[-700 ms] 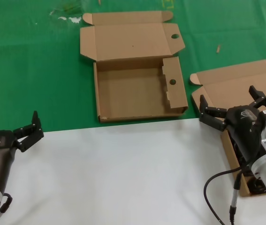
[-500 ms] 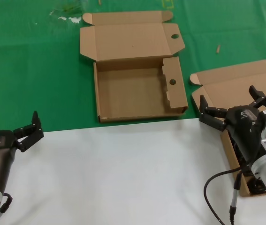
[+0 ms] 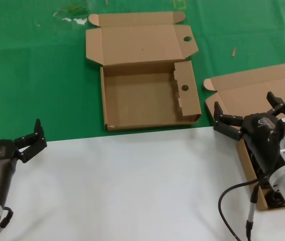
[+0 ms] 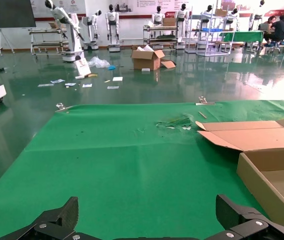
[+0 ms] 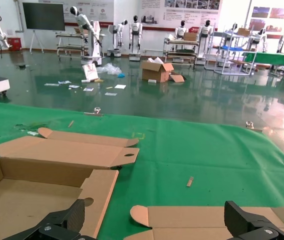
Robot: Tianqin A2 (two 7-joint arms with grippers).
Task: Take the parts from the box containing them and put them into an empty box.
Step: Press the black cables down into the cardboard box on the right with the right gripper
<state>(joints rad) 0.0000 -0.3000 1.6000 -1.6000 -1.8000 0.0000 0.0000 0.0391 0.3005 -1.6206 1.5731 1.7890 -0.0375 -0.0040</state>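
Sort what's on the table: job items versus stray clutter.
Job: empty box; full box, cords barely visible; right end effector open over it; left end effector open, idle.
Stray: clear scraps; small stick.

The wide shallow brown cardboard box is plain tan inside and out, unprinted. The narrower brown cardboard box on the right is the same tan, with black showing in its depths. The tabletop is bright green cloth farther off, marked by a few pale scuffs, and plain white nearer. The left gripper and right gripper are matte black on silver-grey wrists.
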